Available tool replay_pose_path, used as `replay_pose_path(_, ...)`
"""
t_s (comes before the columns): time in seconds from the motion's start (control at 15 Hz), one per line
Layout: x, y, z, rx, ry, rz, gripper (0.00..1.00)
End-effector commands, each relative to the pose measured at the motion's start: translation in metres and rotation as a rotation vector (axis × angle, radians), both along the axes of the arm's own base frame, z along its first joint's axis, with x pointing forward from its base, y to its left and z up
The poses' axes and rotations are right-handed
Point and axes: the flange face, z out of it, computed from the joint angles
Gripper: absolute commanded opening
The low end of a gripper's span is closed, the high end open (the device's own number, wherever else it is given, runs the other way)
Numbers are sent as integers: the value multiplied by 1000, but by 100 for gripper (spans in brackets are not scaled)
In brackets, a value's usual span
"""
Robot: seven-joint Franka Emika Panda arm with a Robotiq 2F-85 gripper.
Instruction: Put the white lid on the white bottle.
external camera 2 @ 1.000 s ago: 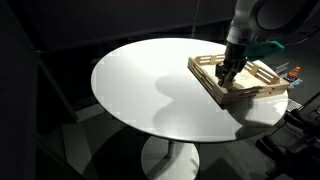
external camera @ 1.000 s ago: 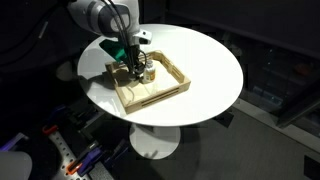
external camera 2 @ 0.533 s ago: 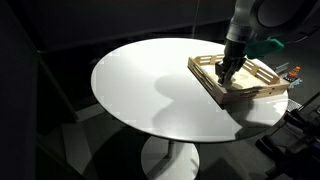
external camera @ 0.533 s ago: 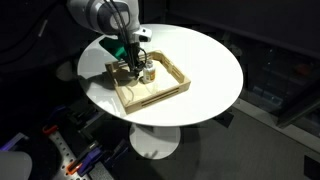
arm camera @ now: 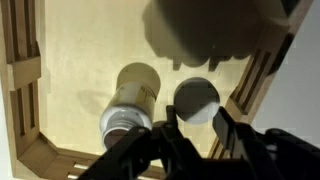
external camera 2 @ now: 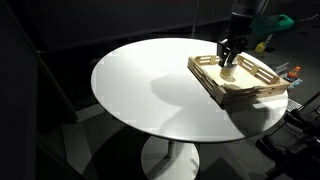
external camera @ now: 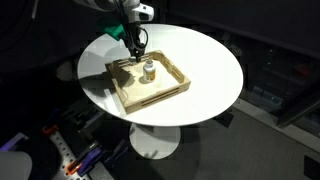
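Wrist and exterior views, gripper above the tray. The gripper (external camera: pixel 135 45) hangs over the far end of the wooden tray (external camera: pixel 163 96), which rests on the round white table (external camera: pixel 210 60). In the wrist view its dark fingers (arm camera: pixel 168 138) stand parted by about one lid-width. The white lid (arm camera: pixel 197 100), a low, smooth, round cap, shows exactly between their tips. They pinch it, and it hangs clear of the tray floor beneath. The white bottle (external camera: pixel 148 70) stands upright inside the tray, a small smooth cylinder with a brownish band around its middle. Its long axis is vertical, but the wrist camera sees it at a slant. There the bottle (arm camera: pixel 130 100) appears just beside the lid, toward the picture's left, with a greyish circular top facing the camera. I judge that the coming move turns on this short sideways offset: the lid must be carried level across to the bottle's axis, then lowered straight down. The tray is pale slatted wood with a raised rim (arm camera: pixel 20 100) close to the bottle.
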Motion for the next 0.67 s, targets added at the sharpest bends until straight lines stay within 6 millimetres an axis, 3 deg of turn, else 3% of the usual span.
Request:
replay_pose_path(0.0,8,-5,36,-3,1,-10,16)
replay_pose_path(0.27,19,-24,50,-10,6,-49,16)
replay_pose_path(0.6,31,-56,53,-21,8,-112,16)
